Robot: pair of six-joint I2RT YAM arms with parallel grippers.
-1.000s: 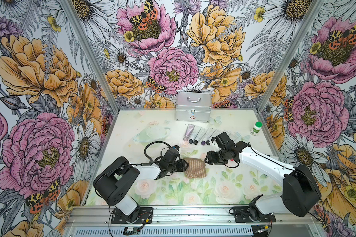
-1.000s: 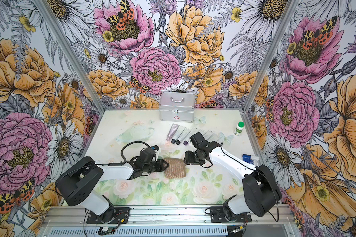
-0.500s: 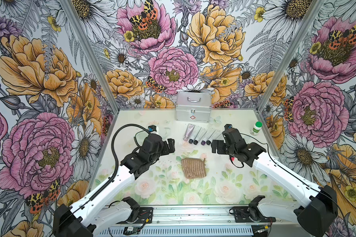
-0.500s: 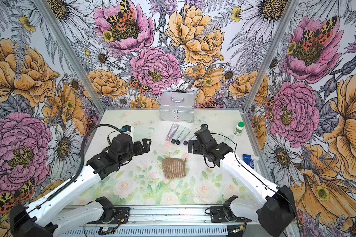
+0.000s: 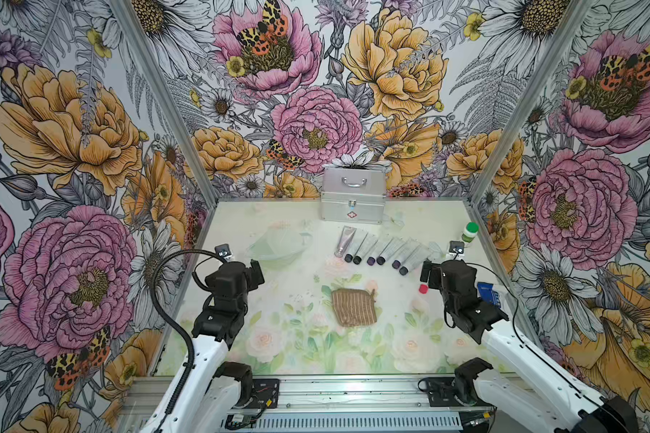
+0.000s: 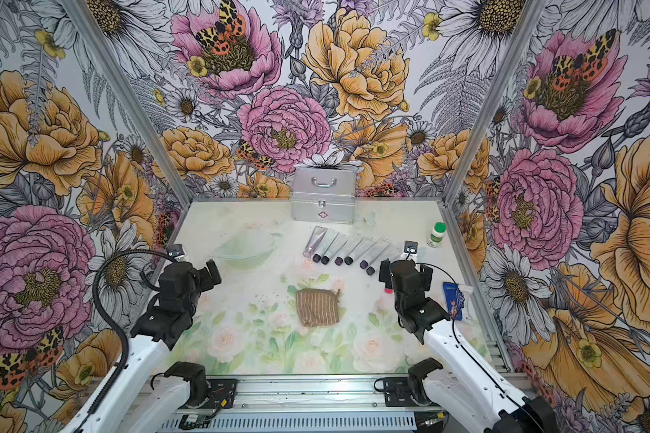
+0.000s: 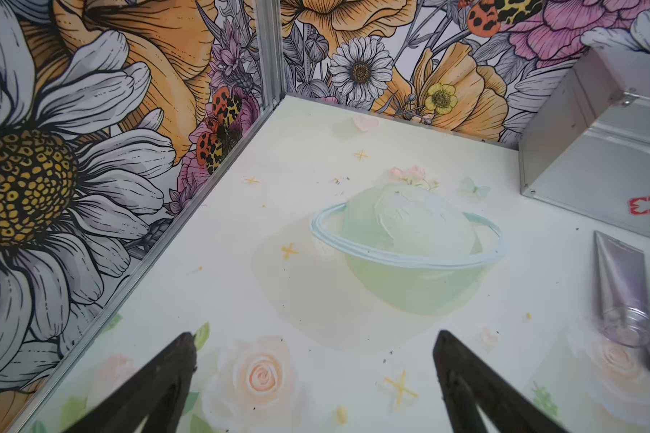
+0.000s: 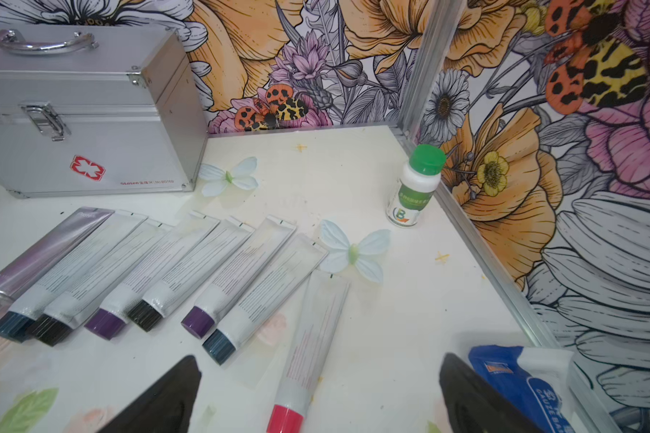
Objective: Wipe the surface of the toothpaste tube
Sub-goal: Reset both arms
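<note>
- The right end effector (image 8: 320, 359) is spread wide and holds nothing. Its two dark fingers stand apart on either side of the tube (image 8: 310, 330) in the right wrist view.
- The tube lies flat on the bench (image 5: 297, 348), white-bodied, with its red cap (image 5: 423, 288) toward the robot. Neither finger touches it in the wrist view.
- In both top views the right end effector hangs over the tube's body and hides it. Only the cap shows, just beside the fingers on the near side.
- The tube sits apart from the row of tubes (image 8: 188, 270), at the row's right end and nearer the robot. The row has dark and purple caps and lies in front of the case (image 8: 83, 112).
- A green-capped bottle (image 8: 417, 187) stands near the right wall, and a blue gauze pack (image 8: 522, 378) lies just beside the right finger.
- The cloth (image 5: 353, 308), brown and striped, lies folded mid-bench, between the two arms and well apart from both end effectors and from the tube.
- The left end effector (image 7: 314, 337) is also spread wide and empty. It hangs above the bench's left side, facing a pale green ringed planet printed on the bench, well apart from the tube.
</note>
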